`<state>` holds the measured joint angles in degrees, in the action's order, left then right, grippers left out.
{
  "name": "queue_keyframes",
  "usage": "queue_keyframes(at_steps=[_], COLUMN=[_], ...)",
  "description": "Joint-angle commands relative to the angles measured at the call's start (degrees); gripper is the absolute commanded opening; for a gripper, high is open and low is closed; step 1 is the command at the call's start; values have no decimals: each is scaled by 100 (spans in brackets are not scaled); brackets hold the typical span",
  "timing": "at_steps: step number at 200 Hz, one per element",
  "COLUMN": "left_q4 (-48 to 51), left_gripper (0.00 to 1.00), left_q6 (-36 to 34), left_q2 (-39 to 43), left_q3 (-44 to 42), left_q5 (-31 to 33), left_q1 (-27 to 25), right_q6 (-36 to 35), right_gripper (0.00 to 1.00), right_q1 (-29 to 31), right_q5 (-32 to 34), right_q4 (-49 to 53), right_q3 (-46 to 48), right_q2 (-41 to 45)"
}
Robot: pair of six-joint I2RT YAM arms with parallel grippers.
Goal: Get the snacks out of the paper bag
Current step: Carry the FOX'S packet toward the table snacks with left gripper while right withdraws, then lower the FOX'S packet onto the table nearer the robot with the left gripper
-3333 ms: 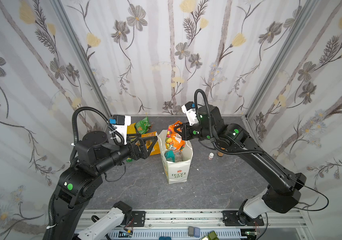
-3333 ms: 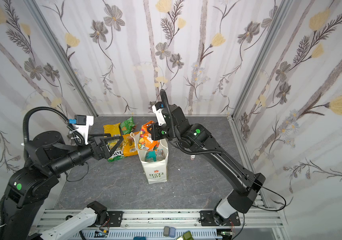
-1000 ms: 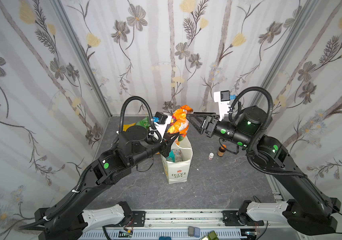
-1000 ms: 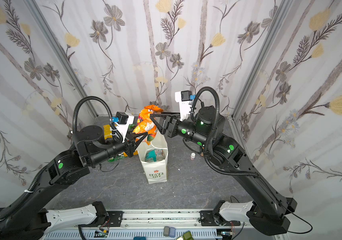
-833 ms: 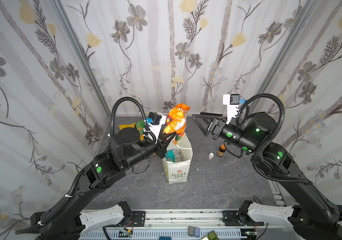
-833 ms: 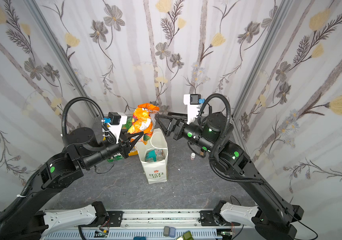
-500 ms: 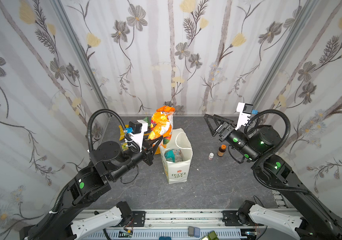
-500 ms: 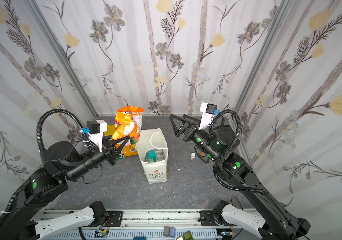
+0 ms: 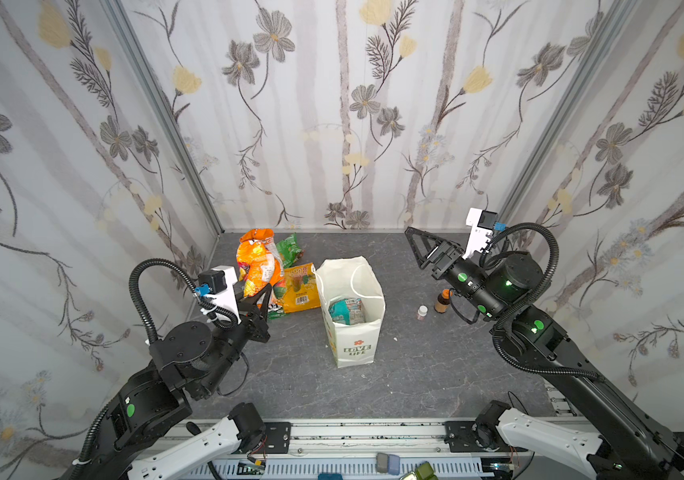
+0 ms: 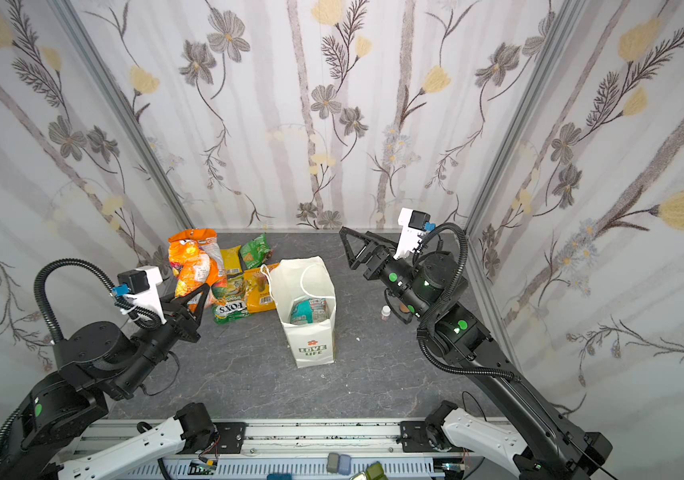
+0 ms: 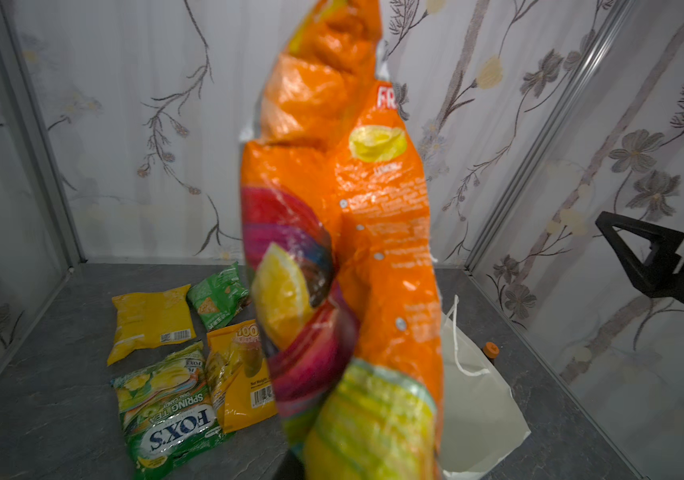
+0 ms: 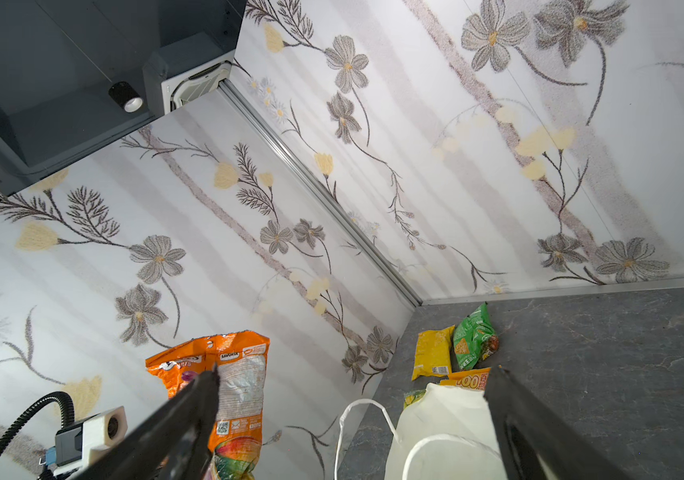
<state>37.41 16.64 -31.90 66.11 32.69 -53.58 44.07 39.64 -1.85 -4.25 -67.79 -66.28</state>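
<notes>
My left gripper is shut on the lower end of an orange-white snack packet, which stands upright in the air to the left of the paper bag. That packet fills the left wrist view and hides the jaws. The white bag stands upright and open with a teal packet inside. On the table behind lie yellow, green, orange and FOXS packets. My right gripper hangs open and empty, up and to the right of the bag.
A small amber bottle and a small white-capped bottle stand on the grey tabletop right of the bag, under my right arm. Floral walls close in the back, left and right. A metal rail runs along the front edge.
My left gripper has taken the orange-white packet from my right gripper and moved a little to the left and slightly down. My right gripper, fully open, has drawn back to the right.
</notes>
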Motion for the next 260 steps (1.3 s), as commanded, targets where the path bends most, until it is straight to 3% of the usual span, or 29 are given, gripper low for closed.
queue_keyframes(at_steps=[1,42,74,100,148,189,260], left_q4=[390,1082,1531,1708,1254,712,-823], left_gripper=[0,0,0,0,0,0,0], left_q6=[287,282,317,392,595,933,2140], left_q2=[126,43,-365,-784,-1053,-922,-583], left_q3=[-88,-161,-99,-70,-602,-1392,-3157], left_q5=[865,1218,801,-265,-2788,-3964,-6382], left_q1=[6,27,256,988,2854,3924,5801], right_q6=[146,231,301,373,418,411,409], right_gripper=[99,99,99,99,100,99,99], right_q1=[-20,-52,-52,-59,-59,-70,-79], right_q5=[-230,-371,-437,-499,-470,-404,-541], right_q4=[-287,-287,-304,-279,-221,-213,-173], right_q3=[7,-1,-15,-8,113,211,253], right_q2=[-89,-148,-157,-124,65,209,234])
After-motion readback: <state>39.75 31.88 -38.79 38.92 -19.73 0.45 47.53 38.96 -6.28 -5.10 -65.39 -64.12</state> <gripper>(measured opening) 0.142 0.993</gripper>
